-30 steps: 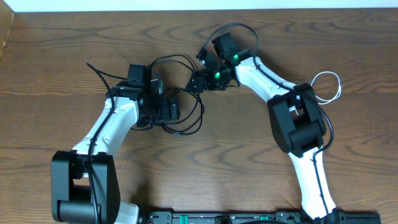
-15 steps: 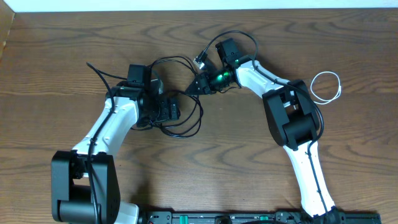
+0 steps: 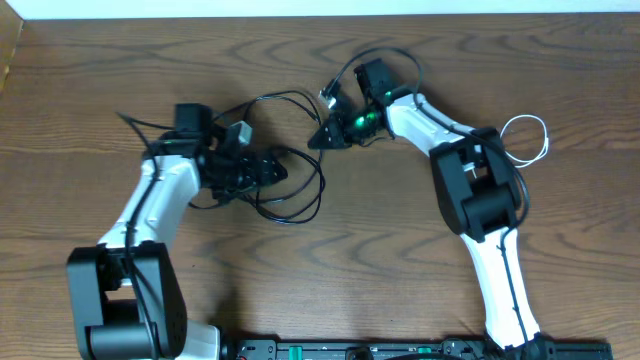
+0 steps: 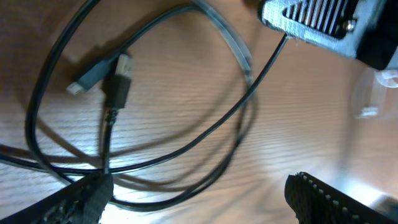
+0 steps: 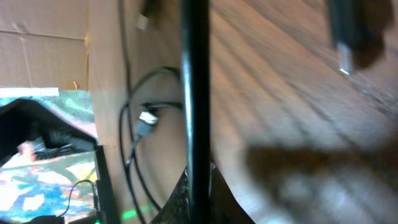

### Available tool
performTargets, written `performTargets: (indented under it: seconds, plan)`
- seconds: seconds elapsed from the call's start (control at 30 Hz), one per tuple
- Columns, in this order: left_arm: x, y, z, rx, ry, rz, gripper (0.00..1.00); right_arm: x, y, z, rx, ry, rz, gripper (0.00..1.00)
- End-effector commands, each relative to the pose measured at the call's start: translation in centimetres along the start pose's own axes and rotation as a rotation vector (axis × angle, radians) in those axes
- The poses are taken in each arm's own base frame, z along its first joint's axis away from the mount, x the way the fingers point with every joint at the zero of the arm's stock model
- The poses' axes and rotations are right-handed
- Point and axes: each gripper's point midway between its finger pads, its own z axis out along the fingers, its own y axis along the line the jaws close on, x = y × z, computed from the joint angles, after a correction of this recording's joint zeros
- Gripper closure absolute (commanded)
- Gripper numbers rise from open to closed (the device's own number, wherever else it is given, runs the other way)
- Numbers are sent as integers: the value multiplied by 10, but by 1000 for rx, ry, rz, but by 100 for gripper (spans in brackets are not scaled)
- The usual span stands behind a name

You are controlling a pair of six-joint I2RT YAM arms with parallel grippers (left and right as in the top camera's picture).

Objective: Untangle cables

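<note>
The black cable [image 3: 319, 188] lies in loose loops at the table's middle, its plug ends [image 4: 118, 78] side by side on the wood. My right gripper [image 3: 320, 138] is shut on a stretch of this cable, which runs straight up from its jaws [image 5: 197, 93] in the right wrist view. My left gripper [image 3: 278, 168] is open and points right, low over the loops, with nothing between its fingers [image 4: 81, 199]. One strand [image 4: 236, 130] curves across the wood just ahead of them. The white cable [image 3: 546, 142] lies coiled apart at the far right.
The right gripper's body [image 4: 317, 22] shows at the top right of the left wrist view, close to the loops. The right arm's elbow [image 3: 480, 190] stands beside the white coil. A cardboard edge [image 5: 43, 43] borders the table.
My right gripper has closed on the black cable. The left arm has swung to the left and turned, so its gripper now points right along the loops.
</note>
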Motion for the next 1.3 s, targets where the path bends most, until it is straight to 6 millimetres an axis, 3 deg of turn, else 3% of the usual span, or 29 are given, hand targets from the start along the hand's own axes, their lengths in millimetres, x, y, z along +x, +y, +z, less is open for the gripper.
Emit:
performTargets:
  seconds: [0.0, 0.13, 0.17, 0.37, 0.57, 0.9, 1.27]
  plan:
    - [-4, -29, -14, 248, -5, 35, 7, -29, 82, -43, -35, -93, -212, 99]
    - [-8, -30, -23, 305, -23, 17, 7, -36, 132, -66, -40, -146, -333, 99]
    - [-9, -28, -24, 303, -29, 12, 7, -40, 153, -79, -24, -181, -385, 99]
    - [-10, -26, -25, 299, -33, 9, 7, -48, 209, -120, 13, -290, -539, 99]
    - [-8, -7, -20, 181, -28, -8, 7, -51, 261, -156, -4, -394, -677, 99]
    - [-7, 27, -16, -12, -33, -112, 7, -45, 333, -206, -35, -545, -870, 99]
    - [0, 37, -9, -38, -26, -118, 7, -35, 391, -261, -56, -707, -1025, 99]
